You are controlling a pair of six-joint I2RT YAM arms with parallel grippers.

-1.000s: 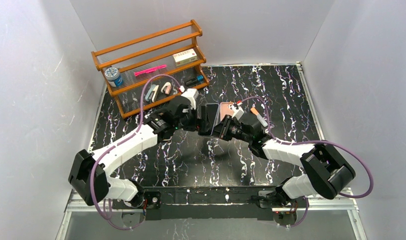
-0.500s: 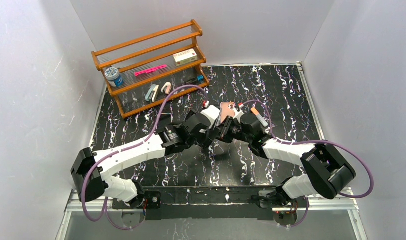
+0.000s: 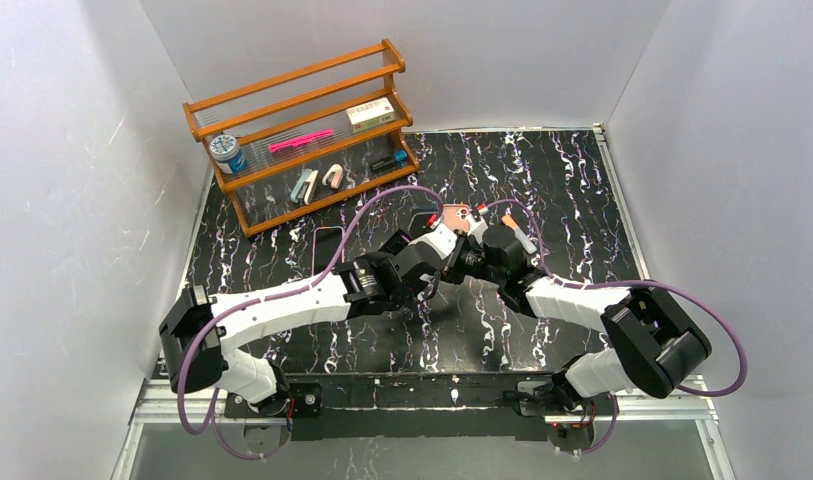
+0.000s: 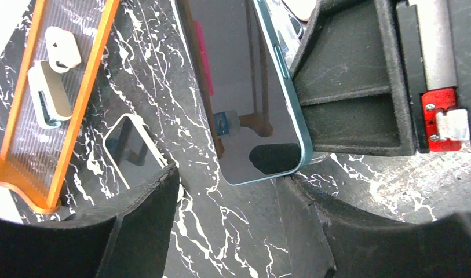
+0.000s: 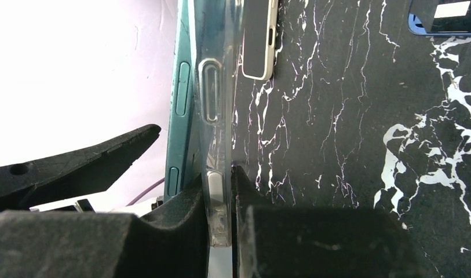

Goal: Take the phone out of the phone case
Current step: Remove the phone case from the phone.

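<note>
Phone (image 4: 244, 104) with a teal frame and dark glass screen, held on edge above the middle of a black marbled table (image 3: 562, 190), where two robot arms meet. Its clear case (image 5: 212, 116) runs alongside it. In the right wrist view the teal edge stands a little off the case wall, so the phone looks partly peeled out, though how much is seated is hidden. The right gripper (image 5: 221, 214) is pressed together on the thin rim of the case, pinching the plastic only. The left gripper (image 4: 227, 231) is spread, one finger on each side of the phone's free corner, not visibly closed on it. The phone is likely stiff and fairly heavy, with slippery glass faces that could crack if dropped; the case is light, springy and bends. The best hold seems to be across the flat faces near the freed corner, clear of the side buttons, pulling away from the pinched rim. A wooden rack (image 3: 302, 130) stands at the back left.
</note>
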